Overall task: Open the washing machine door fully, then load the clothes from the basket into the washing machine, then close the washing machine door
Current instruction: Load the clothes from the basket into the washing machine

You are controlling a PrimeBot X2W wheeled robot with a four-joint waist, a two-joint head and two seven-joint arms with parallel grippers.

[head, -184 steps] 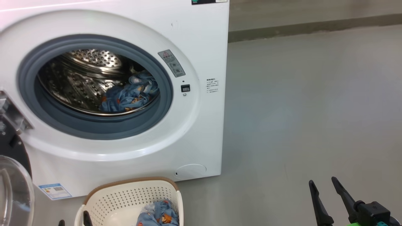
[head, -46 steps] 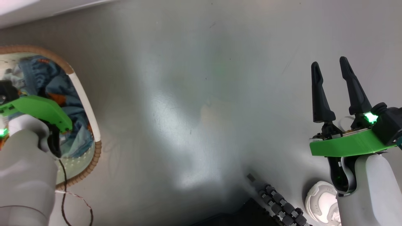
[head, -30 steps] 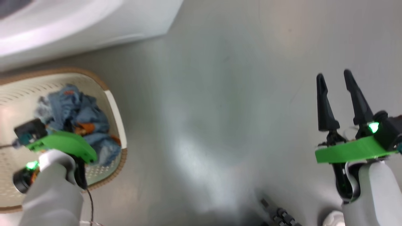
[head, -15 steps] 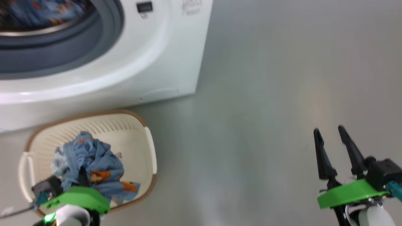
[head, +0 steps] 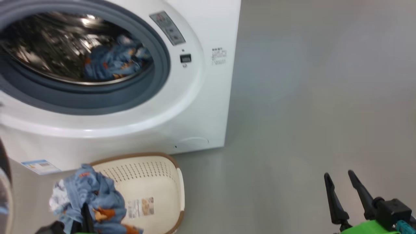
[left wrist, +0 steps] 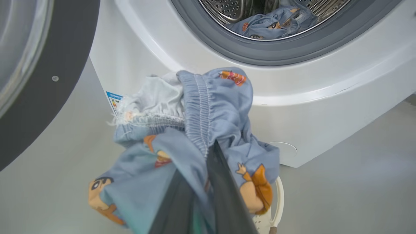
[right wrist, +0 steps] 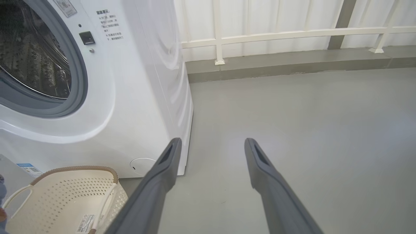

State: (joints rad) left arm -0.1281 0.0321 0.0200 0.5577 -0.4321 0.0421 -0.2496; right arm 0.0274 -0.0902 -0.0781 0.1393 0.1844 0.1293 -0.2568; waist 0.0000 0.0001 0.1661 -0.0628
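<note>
Pinching the clothes (left wrist: pixel 208 107) between nearly closed jaws, the left gripper (left wrist: pixel 212 146) is holding the bundle lifted above the basket (head: pixel 152 182), below the drum opening. It looks ready to carry them into the washing machine (head: pixel 201 107). The washing machine door (left wrist: pixel 48 81) is standing wide open. The right gripper (head: pixel 338 175) is hovering aside, spread wide and empty.

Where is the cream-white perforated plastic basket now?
The basket sits lower left in the head view, on the grey floor before the white boxy washing machine.
</note>
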